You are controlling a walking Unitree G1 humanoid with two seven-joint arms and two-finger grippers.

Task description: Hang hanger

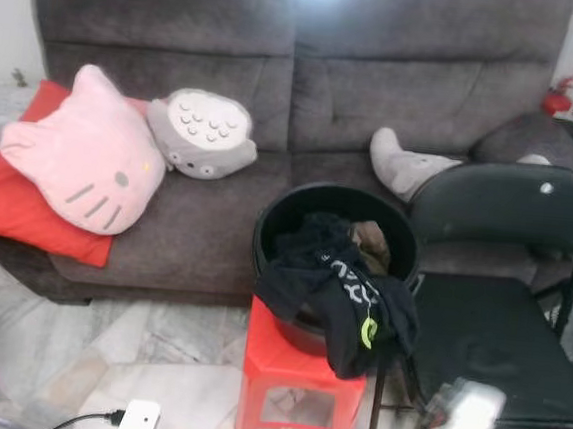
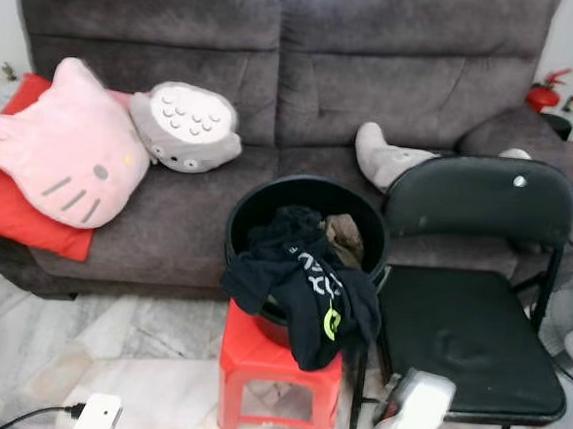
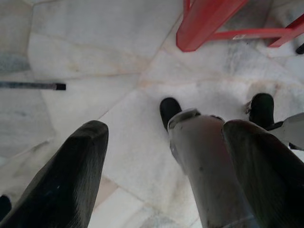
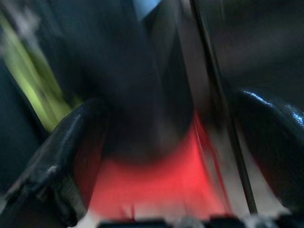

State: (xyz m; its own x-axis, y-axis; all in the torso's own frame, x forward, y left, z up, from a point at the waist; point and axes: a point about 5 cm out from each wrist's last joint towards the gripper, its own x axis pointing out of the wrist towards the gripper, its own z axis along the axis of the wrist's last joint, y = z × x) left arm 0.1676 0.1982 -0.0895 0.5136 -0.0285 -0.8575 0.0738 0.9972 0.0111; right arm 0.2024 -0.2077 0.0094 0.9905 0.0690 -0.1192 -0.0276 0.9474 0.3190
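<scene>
Beside the red stool (image 4: pixel 156 185), right pincer (image 4: pixel 161 156) spread, grasping nothing; hanger unseen.

Glossy red plastic stool (image 1: pixel 304 362) — matt cloth sofa (image 1: pixel 206 218)

a black bucket (image 1: pixel 339 207) full of clothes sits on a red stool (image 1: pixel 293 368), standing in front of the grey sofa (image 1: pixel 216 218). a black folding chair (image 1: pixel 497 333) stands just beside it, crowding that side. bare marble floor (image 1: pixel 83 357) lies open on the other side.
</scene>
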